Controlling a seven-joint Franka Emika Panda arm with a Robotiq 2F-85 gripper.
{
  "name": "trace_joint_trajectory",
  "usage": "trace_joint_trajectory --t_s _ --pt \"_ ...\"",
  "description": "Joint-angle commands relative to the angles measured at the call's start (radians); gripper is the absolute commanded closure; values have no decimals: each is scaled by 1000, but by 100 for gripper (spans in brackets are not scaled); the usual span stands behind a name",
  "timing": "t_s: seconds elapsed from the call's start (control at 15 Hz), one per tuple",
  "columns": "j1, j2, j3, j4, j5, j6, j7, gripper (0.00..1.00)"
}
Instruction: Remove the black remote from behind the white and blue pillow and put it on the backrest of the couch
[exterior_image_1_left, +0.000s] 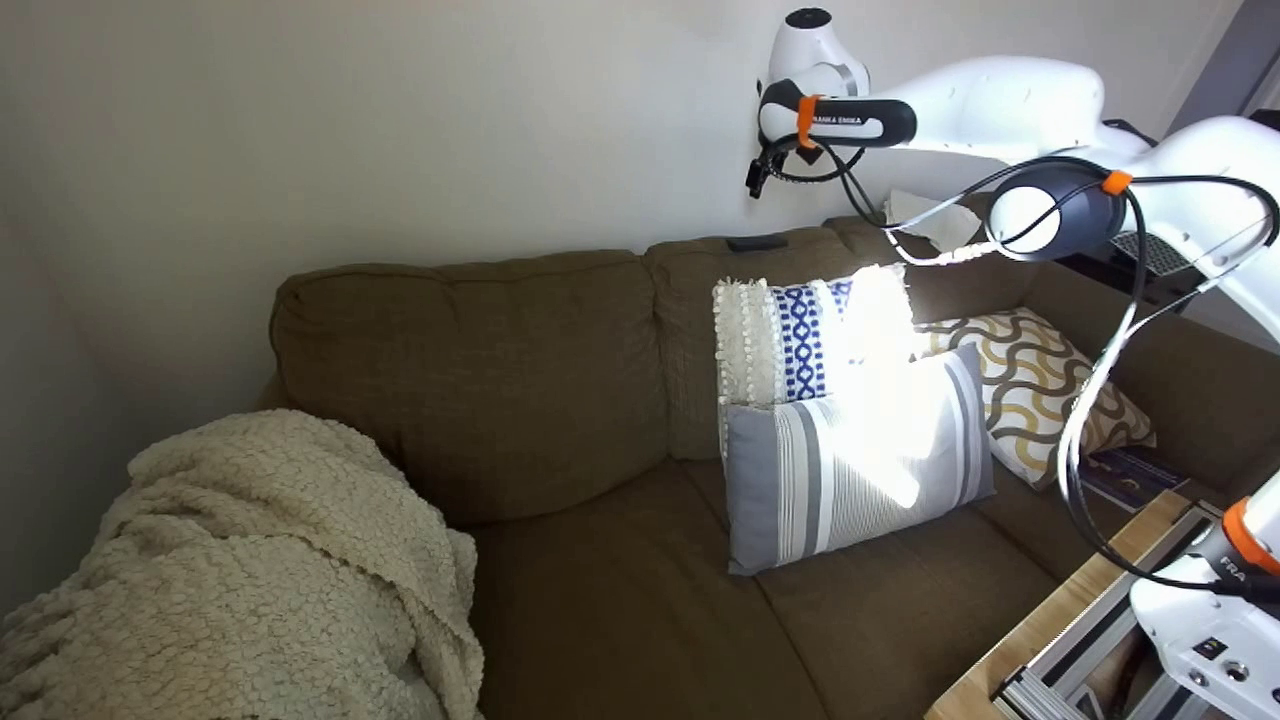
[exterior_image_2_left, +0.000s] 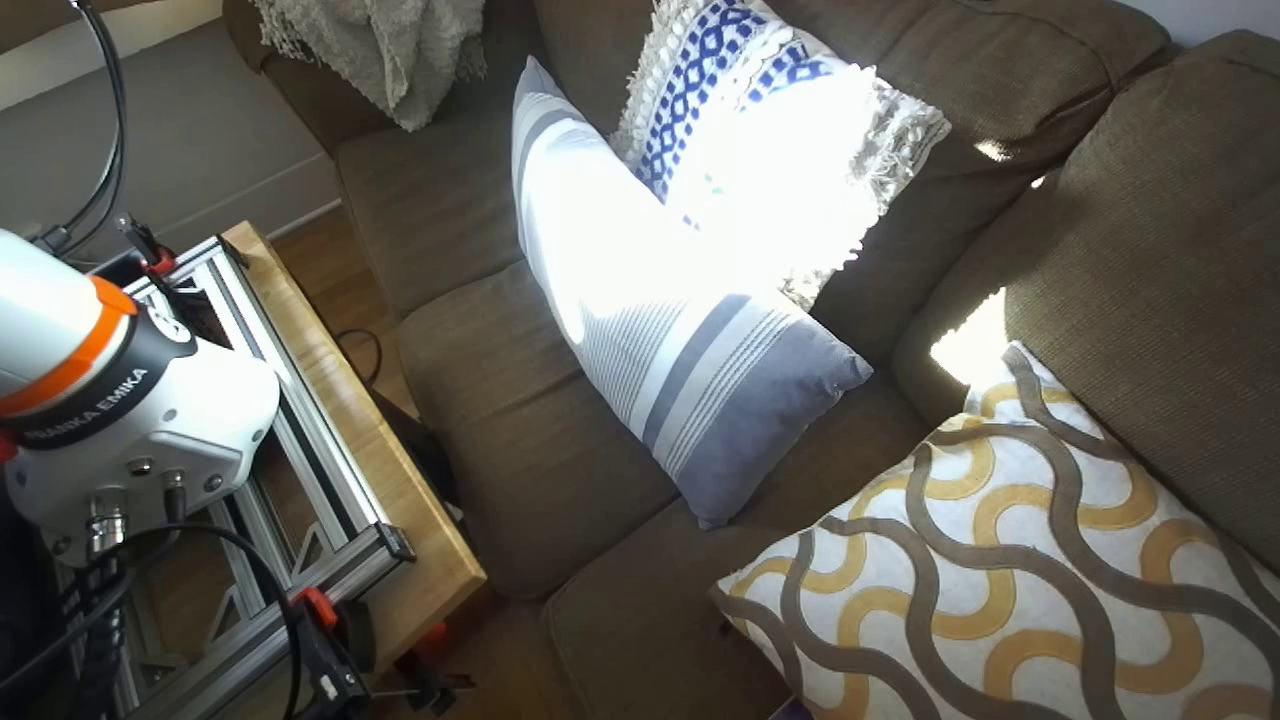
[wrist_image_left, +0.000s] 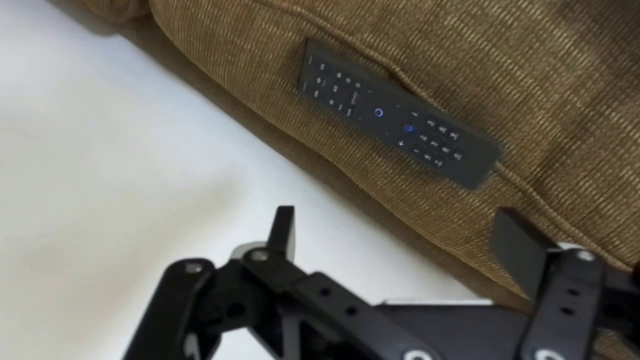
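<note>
The black remote (wrist_image_left: 400, 115) lies face up on top of the backrest of the couch (exterior_image_1_left: 560, 370). The hand (wrist_image_left: 397, 232) hangs in the air above, spread wide (it has nothing in it). The white and blue pillow (exterior_image_1_left: 805, 335) leans on the backrest, and a gray striped pillow (exterior_image_1_left: 850, 465) is in front of it.

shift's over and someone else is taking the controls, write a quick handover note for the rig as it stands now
Gripper: open and empty.
Remote: buttons up, on top of the couch backrest.
White and blue pillow: against the backrest, behind the striped cushion.
Done: remote on the backrest.
Left: seemingly just backing away.
</note>
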Motion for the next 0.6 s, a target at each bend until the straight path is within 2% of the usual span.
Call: trace_joint_trajectory --t_s 0.0,0.27,0.33,0.53 --pt "-3 -24 19 -8 53 -74 143 0" --pt "-20 -29 51 -5 118 -82 279 0" --pt "-1 -17 22 0 75 -67 232 0" --pt "1 -17 23 0 76 -67 237 0"
